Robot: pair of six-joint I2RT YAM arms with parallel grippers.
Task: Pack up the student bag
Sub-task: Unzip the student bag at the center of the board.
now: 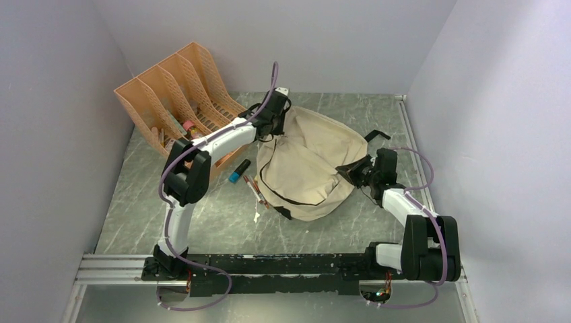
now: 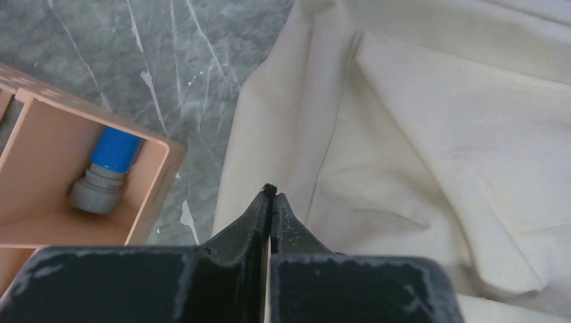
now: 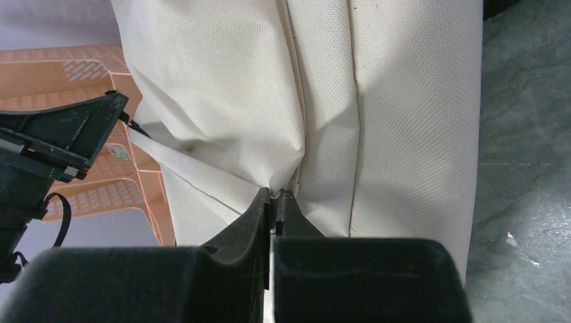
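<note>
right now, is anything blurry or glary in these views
Top view: even soft light, no glare, bag sharp. Left wrist view: bag crisp, the near jaws soft. Right wrist view: bag weave crisp, orange rack behind slightly soft, jaws blurred.

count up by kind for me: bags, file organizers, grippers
bag: 1
file organizer: 1
grippers: 2 (left gripper, right gripper)
total: 4
</note>
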